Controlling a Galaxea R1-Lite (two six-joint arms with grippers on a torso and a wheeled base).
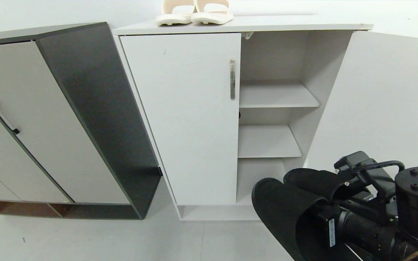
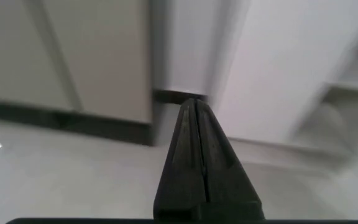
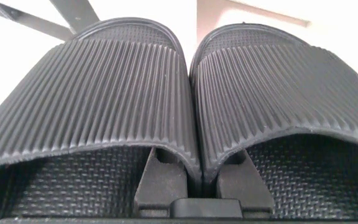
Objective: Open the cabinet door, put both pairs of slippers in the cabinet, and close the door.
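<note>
**Black pair in my right fingers, in front of the open cabinet**

My right fingers (image 3: 160,183) are pinched on the black slippers (image 1: 289,210). One finger sits inside each shoe, and together they squeeze the two inner side walls where the shoes meet. The pair is held side by side and touching, with the ribbed straps up. From the head view they hang low in front of the open right half of the white cabinet (image 1: 180,119), near its bottom compartment. They are outside the cabinet and rest on none of the shelves.

My left fingers (image 2: 185,162) are pressed flat together with nothing between them. They are low over the pale floor (image 2: 55,186), pointing towards the foot of the cabinets.

The cabinet's right door (image 1: 383,108) is swung wide open. Behind it I can see an upper shelf (image 1: 274,96), a lower shelf (image 1: 267,141) and the bottom compartment under that, all bare. The left door (image 1: 183,108) is shut, with its metal handle (image 1: 232,78) upright along the edge next to the opening.

The white slippers (image 1: 194,14) lie on top of the cabinet above the shut door, side by side and touching. Their far ends are cut off by the edge of the view.

A second cabinet (image 1: 85,108) with dark grey sides and pale fronts stands just to the left of the white one.
</note>
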